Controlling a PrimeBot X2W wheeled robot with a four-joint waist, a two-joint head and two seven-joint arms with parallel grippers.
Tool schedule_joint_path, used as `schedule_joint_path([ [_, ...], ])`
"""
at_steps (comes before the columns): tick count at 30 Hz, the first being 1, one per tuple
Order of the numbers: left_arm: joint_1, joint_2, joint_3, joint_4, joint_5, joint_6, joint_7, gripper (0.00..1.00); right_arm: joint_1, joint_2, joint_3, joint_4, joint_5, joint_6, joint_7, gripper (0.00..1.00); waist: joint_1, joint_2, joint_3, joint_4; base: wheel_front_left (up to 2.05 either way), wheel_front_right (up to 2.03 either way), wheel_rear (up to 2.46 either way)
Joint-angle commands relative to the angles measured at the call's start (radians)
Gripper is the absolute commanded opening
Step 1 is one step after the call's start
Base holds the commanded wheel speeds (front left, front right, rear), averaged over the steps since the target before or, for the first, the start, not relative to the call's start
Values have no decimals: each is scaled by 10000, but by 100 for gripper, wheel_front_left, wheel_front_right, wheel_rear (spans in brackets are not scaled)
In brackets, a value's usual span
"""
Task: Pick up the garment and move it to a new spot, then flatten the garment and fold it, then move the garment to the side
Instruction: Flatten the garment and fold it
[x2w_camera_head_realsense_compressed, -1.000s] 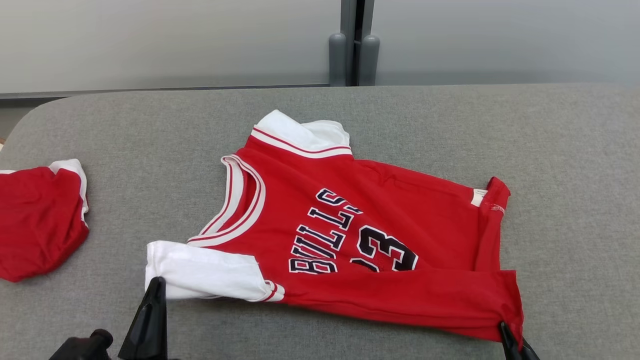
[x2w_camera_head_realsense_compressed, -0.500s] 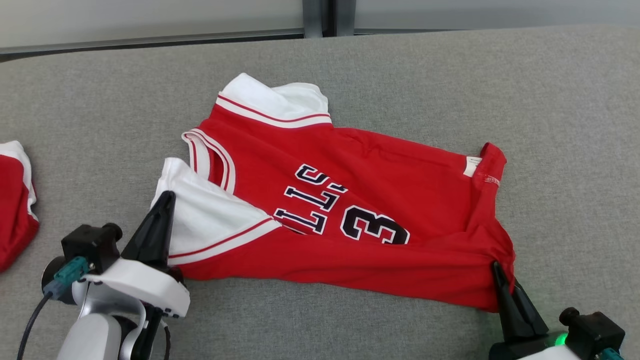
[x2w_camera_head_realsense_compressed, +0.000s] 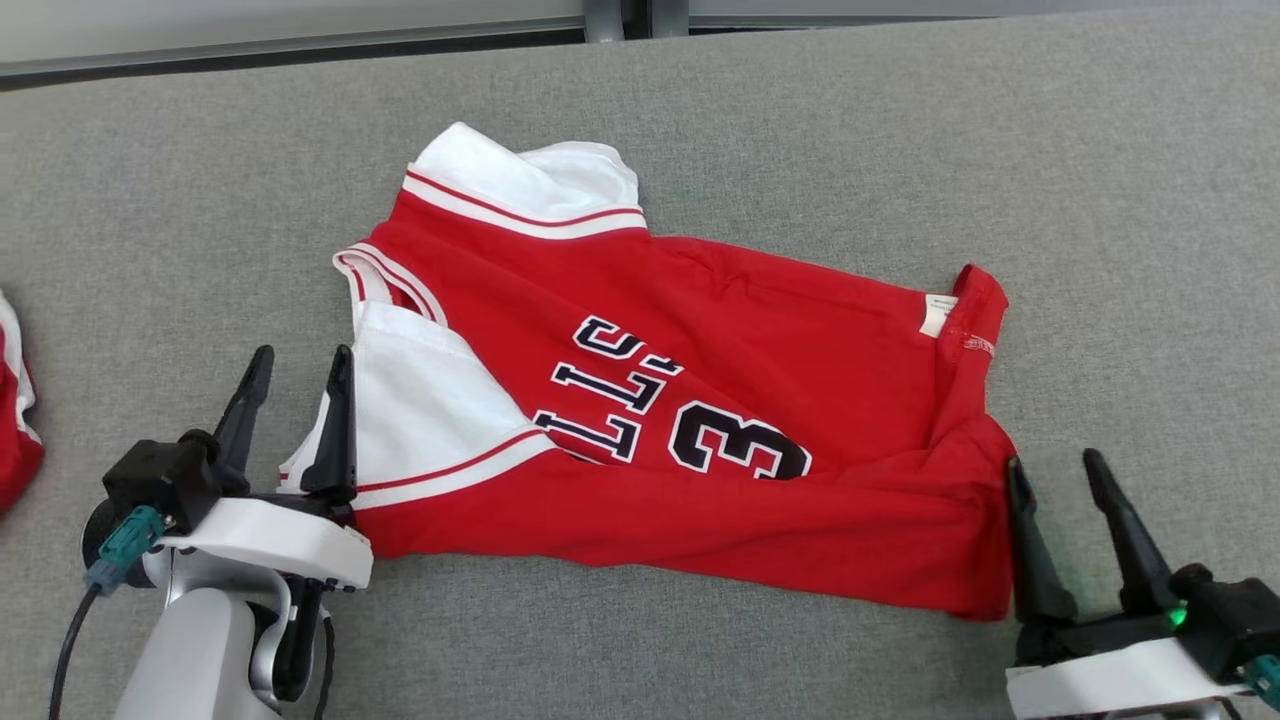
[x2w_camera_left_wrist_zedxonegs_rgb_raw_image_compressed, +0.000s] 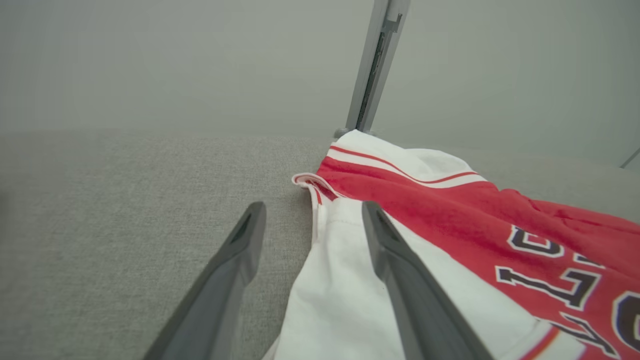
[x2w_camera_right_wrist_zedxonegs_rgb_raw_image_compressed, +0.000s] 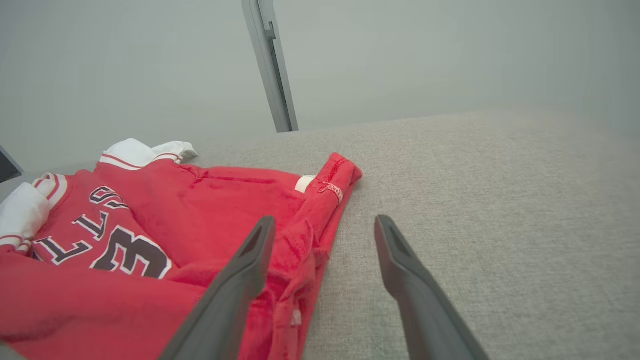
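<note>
So the grey bench had the red basketball jersey lying long-ways, left to right. The left gripper sat at its white sleeve end and the right gripper at the hem end, both jaws spread wide, gripping nothing.

From up top, the head camera looks steeply down on the grey counter and takes in the whole shirt. The wrist cameras ride low and close behind the left pincer and right pincer, facing the back wall; all three share the shirt's lettering.
</note>
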Motion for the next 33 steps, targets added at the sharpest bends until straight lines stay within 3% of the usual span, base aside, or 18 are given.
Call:
schedule_joint_path([
  [1, 119, -30, 80, -108, 108, 104, -109, 100, 32, 8, -148, -160, -90, -4, -7, 100, 0, 0, -106, 57, 0, 0, 0],
  [7, 942, -173, 678, -1224, 639, 436, -256, 100, 315, 47, -745, -817, -654, -4, -7, 100, 0, 0, -701, 210, 0, 0, 0],
  [14, 2407, -367, 983, -2027, 1164, 510, -253, 100, 899, 58, -746, -922, -767, -4, 158, 100, 0, 0, -1508, 268, 0, 0, 0],
  [22, 3017, -489, 829, -1850, 1286, 449, -255, 100, 1298, 93, -706, -866, -561, -4, 297, 100, 0, 0, -1856, 247, 0, 0, 0],
  [33, 2692, -537, 622, -1363, 1071, 258, -118, 100, 1148, -58, -483, -697, -482, -4, 486, 100, 0, 0, -1743, 279, 0, 0, 0],
])
